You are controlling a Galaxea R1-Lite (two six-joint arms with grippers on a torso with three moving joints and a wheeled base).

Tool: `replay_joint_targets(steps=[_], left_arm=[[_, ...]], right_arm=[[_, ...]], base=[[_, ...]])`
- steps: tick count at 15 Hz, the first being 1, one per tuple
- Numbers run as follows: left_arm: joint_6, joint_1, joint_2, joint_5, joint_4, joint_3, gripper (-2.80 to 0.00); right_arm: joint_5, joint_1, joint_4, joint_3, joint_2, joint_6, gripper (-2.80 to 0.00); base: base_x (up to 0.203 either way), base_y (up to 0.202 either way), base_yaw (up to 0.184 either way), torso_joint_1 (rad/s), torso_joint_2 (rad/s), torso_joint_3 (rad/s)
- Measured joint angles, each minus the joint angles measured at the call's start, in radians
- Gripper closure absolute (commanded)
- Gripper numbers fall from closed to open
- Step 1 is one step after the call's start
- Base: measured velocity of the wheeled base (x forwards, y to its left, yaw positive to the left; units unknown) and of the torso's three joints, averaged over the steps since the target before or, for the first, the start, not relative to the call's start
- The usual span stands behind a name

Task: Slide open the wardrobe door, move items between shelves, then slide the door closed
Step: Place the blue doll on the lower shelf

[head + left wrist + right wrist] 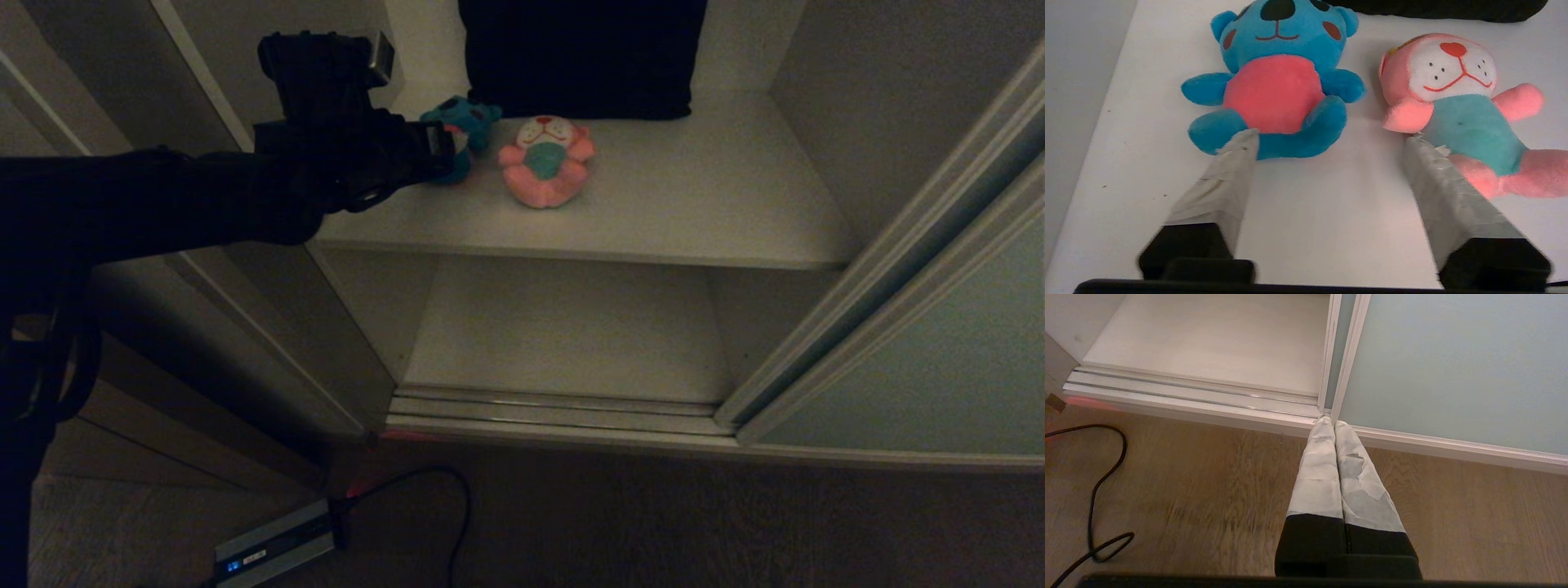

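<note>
1. The right gripper (1334, 424) hangs low over the wood floor (1208, 490), its 2 taped fingers pressed together with nothing between them, tips pointing at the foot of the sliding door (1453, 367).
2. A black cable (1094, 490) loops across the floor, and a small box with a blue light (273, 545) lies in front of the wardrobe.
3. The pale grey-green sliding door (922, 359) stands pushed to the right, leaving the wardrobe open behind the metal floor track (555, 412).
4. The lower shelf (563, 327) is bare.
5. The left gripper (1331, 141) reaches over the upper shelf (694, 204), fingers spread apart and gripping nothing; 1 fingertip (1241, 143) sits at the blue toy's feet, the other just in front of the pink toy.
6. The blue toy (1278, 81) and pink toy (1457, 110) lie side by side on the upper shelf, close but apart.
7. Behind them a dark cushion (580, 57) leans at the back.
</note>
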Motion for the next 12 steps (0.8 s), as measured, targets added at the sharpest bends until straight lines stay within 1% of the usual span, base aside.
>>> replay_joint_targets(steps=[3,6,7,9,10,11,12], left_arm=[[0.006,-0.01,-0.003,0.029,-0.001,0.001,-2.8],[0.044,-0.011,-0.03,0.057,0.009,0.009,-2.8],[0.047,-0.009,-0.041,0.056,0.032,0.01,-2.8],[0.065,-0.006,-0.064,0.045,0.121,0.011,-2.8],[0.081,-0.002,-0.078,0.026,0.17,0.011,-2.8],[0.098,0.003,-0.087,0.004,0.199,0.01,-2.8],[0.114,0.006,-0.094,-0.004,0.214,0.009,-2.8]], right_arm=[[0.0,0.0,0.0,0.0,0.0,0.0,0.0],[0.0,0.0,0.0,0.0,0.0,0.0,0.0],[0.0,0.0,0.0,0.0,0.0,0.0,0.0],[0.0,0.0,0.0,0.0,0.0,0.0,0.0],[0.0,0.0,0.0,0.0,0.0,0.0,0.0],[0.0,0.0,0.0,0.0,0.0,0.0,0.0],[0.0,0.0,0.0,0.0,0.0,0.0,0.0]], base=[[0.0,0.0,0.0,0.0,0.0,0.0],[0.0,0.0,0.0,0.0,0.0,0.0],[0.0,0.0,0.0,0.0,0.0,0.0],[0.0,0.0,0.0,0.0,0.0,0.0],[0.0,0.0,0.0,0.0,0.0,0.0],[0.0,0.0,0.0,0.0,0.0,0.0],[0.0,0.0,0.0,0.0,0.0,0.0]])
